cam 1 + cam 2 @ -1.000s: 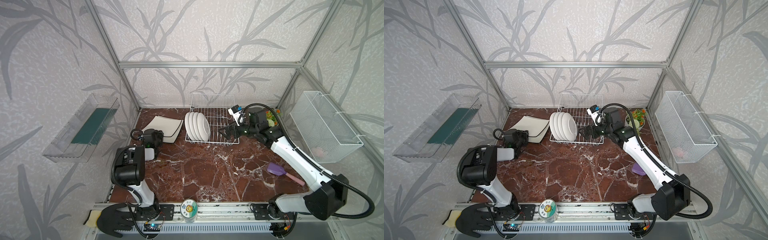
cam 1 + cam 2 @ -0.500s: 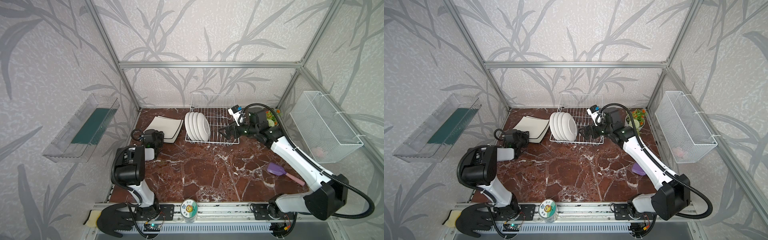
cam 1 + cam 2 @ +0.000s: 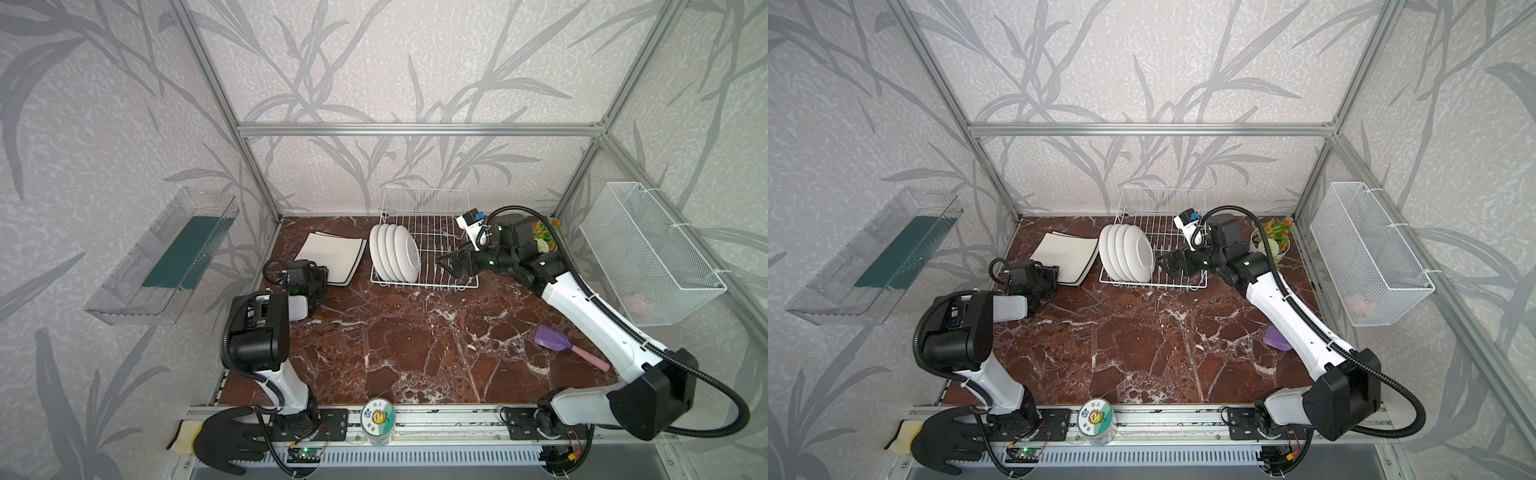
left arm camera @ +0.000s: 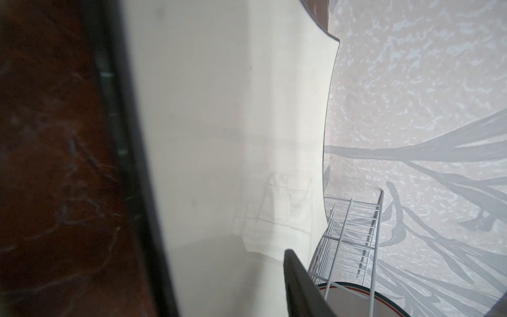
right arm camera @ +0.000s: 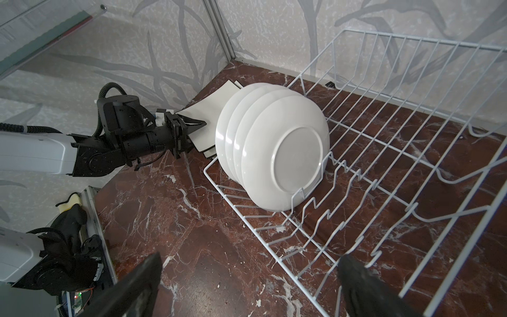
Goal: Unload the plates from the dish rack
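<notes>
White wire rack [image 3: 441, 232] holds four round plates [image 3: 398, 254]; left jaws and right jaws stand apart

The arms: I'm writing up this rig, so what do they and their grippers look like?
The left arm and right arm pair white links with black joints; a black ribbed hose loops along each. The left gripper and right gripper are black with flat tapering fingers. A white module with a blue patch tops the right wrist.

Four round plates [image 3: 395, 257], two square plates [image 3: 332, 257], one dish rack [image 3: 436, 232], one scoop [image 3: 548, 337].
</notes>
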Action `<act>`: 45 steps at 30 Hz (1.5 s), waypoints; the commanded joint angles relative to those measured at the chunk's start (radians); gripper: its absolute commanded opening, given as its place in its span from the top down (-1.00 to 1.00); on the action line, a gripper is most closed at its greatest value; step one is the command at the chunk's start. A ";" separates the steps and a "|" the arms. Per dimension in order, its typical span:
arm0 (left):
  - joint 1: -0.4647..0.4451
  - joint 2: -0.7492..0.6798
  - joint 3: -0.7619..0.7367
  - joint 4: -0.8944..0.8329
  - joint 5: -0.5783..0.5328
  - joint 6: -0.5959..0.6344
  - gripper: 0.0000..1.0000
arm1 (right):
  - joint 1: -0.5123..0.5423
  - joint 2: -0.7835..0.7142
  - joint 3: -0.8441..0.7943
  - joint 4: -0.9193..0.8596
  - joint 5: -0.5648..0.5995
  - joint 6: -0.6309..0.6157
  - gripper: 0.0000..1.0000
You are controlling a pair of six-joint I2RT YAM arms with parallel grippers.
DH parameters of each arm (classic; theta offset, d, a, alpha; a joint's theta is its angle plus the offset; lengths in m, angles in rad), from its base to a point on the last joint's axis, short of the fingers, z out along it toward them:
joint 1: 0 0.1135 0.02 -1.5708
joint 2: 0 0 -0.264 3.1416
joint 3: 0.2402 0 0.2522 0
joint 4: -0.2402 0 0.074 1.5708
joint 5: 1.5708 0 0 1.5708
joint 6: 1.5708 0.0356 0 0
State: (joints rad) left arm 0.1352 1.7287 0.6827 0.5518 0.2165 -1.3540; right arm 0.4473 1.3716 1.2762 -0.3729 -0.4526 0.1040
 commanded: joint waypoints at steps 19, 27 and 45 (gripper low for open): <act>0.017 -0.122 0.078 -0.224 0.086 0.049 -0.23 | 0.009 -0.022 0.004 -0.004 0.003 -0.002 -0.98; 0.017 -0.186 0.113 -0.358 0.093 0.117 -0.43 | 0.010 -0.035 -0.012 -0.001 0.006 -0.003 -0.98; 0.014 -0.122 0.200 -0.506 0.180 0.228 -0.98 | 0.010 -0.037 -0.017 0.005 0.006 0.006 -0.98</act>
State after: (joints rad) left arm 0.1463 1.5738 0.8524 0.0738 0.3698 -1.1511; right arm 0.4526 1.3567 1.2629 -0.3717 -0.4492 0.1055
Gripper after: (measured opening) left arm 0.992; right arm 0.991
